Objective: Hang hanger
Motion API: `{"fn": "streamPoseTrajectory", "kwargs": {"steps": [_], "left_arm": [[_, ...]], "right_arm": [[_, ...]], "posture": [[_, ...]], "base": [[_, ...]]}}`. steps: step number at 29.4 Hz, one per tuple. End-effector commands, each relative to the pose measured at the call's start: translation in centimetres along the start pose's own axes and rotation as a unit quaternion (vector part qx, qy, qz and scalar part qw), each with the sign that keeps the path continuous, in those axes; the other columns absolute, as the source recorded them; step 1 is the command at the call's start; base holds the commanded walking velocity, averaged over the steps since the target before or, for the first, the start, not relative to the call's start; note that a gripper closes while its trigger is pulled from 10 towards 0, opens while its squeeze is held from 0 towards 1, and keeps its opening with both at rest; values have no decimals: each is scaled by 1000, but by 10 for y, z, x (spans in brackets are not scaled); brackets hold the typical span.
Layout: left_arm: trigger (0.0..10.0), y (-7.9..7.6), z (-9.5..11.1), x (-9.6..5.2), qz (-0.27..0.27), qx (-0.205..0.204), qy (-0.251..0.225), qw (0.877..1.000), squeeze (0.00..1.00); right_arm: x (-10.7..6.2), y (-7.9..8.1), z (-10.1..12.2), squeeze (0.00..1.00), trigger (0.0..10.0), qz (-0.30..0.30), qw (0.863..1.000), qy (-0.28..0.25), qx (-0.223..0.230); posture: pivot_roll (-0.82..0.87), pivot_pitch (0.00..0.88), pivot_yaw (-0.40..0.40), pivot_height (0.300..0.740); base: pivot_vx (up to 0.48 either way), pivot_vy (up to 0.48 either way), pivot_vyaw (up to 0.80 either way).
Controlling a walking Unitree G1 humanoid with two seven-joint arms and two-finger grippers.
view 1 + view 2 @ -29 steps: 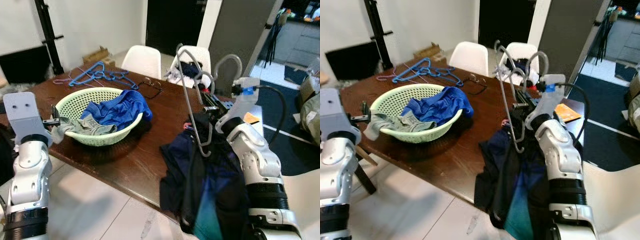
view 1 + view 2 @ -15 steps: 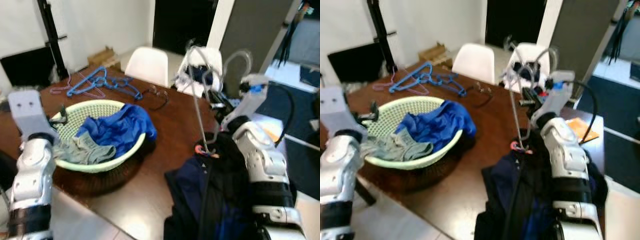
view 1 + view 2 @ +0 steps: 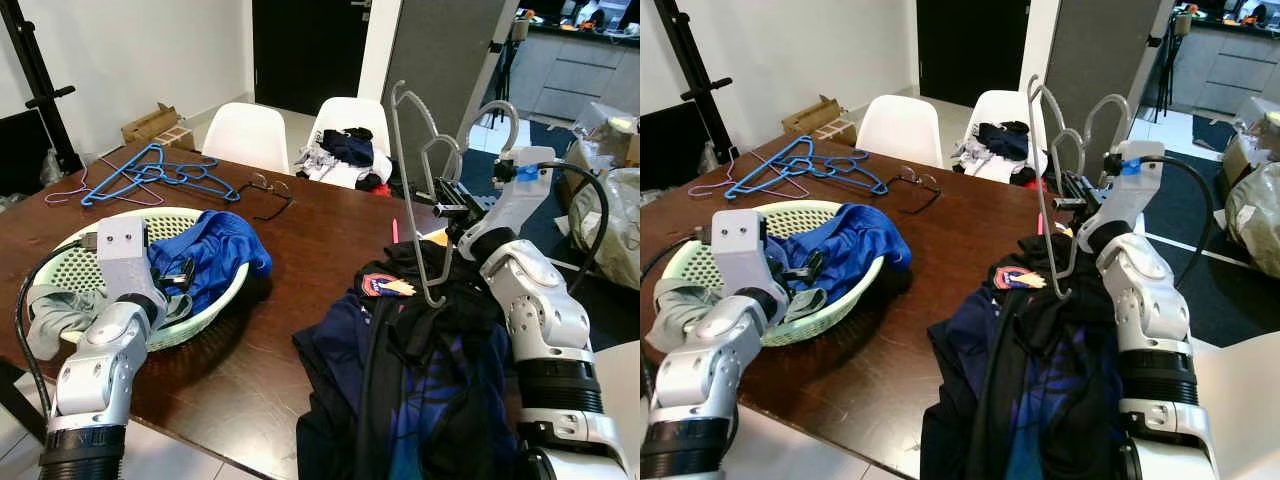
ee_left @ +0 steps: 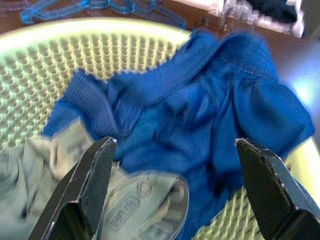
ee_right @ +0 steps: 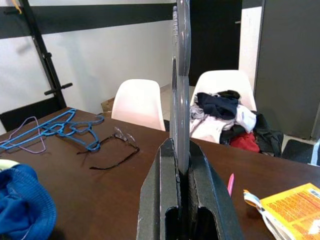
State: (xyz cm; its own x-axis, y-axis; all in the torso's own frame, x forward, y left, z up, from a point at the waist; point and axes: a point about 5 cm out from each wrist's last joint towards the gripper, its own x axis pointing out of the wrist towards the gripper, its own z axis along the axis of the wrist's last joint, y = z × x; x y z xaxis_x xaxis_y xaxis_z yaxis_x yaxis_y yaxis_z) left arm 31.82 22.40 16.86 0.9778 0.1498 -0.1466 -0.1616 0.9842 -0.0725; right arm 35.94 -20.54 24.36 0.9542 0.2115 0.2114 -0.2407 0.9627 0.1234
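Grey metal stands tall on the robot's right side: the hanger point(image 3: 408, 190) is pinched upright between the closed fingers of the right gripper point(image 5: 181, 165), its hook up in the air and a dark garment point(image 3: 420, 390) lying on the table beside the right arm. Lying like this, the clothing probably still has to go onto the hanger before a rail is reached; a black stand point(image 3: 690, 70) rises by the far wall, perhaps the target. The left gripper point(image 4: 175, 185) hovers with its fingers spread wide over the pale green basket point(image 3: 60, 235), gripping nothing. In the basket lie a blue garment point(image 3: 215, 255) and a grey one point(image 3: 45, 310) spilling over its rim. Spare blue hangers point(image 3: 155, 170) and a pair of glasses point(image 3: 265, 195) lie beyond it.
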Motion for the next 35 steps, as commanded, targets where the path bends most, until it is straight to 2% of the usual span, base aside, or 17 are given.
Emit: {"fn": "streamPoseTrajectory", "kwargs": {"steps": [1,4,6,9,17,18,19,22,27,30,32,35], "left_arm": [[10000,6,-7,1,15,-1,27,1000,0],[10000,14,-19,1,40,-8,71,997,0],[10000,14,-19,1,40,-8,71,997,0],[10000,21,-27,3,50,-8,97,994,0],[10000,25,-32,8,55,-17,103,993,0],[10000,23,-34,13,42,-24,106,993,0],[10000,14,-34,20,15,-24,118,993,0],[10000,9,-31,23,11,-22,121,992,0],[10000,1,-27,26,3,-24,131,991,0],[10000,-5,-29,25,-16,-20,151,988,0],[10000,-13,-33,24,-49,-20,179,982,0],[10000,-14,-33,24,-53,-20,182,982,0]], "right_arm": [[1,-3,0,0,10000,-4,1000,5,-4],[0,-3,0,0,10000,-5,1000,9,-8],[0,-3,0,0,10000,-5,1000,9,-8],[0,-2,-1,0,10000,-3,1000,12,-13],[-1,-2,-1,0,10000,-4,1000,15,-15],[-1,-2,-1,0,10000,-4,1000,16,-18],[-1,-1,0,0,10000,-3,1000,18,-22],[-1,-2,1,0,10000,-2,1000,18,-25],[1,-2,3,0,10000,-2,999,19,-27],[2,-1,3,0,10000,1,999,19,-29],[3,0,4,0,10000,4,999,21,-34],[3,0,4,0,10000,4,999,21,-34]], "posture": [[91,23,-64,740],[91,23,-64,740],[91,23,-64,740],[79,29,-64,740],[70,32,-67,740],[65,31,-71,740],[58,32,-72,740],[54,30,-74,740],[52,27,-77,740],[51,26,-79,740],[51,29,-81,740],[51,29,-81,740]], "base": [[0,0,0],[0,0,0],[0,0,0],[0,0,0],[0,0,0],[0,0,0],[0,0,0],[0,0,0],[0,0,0],[0,0,0],[0,0,0],[0,0,0]]}}
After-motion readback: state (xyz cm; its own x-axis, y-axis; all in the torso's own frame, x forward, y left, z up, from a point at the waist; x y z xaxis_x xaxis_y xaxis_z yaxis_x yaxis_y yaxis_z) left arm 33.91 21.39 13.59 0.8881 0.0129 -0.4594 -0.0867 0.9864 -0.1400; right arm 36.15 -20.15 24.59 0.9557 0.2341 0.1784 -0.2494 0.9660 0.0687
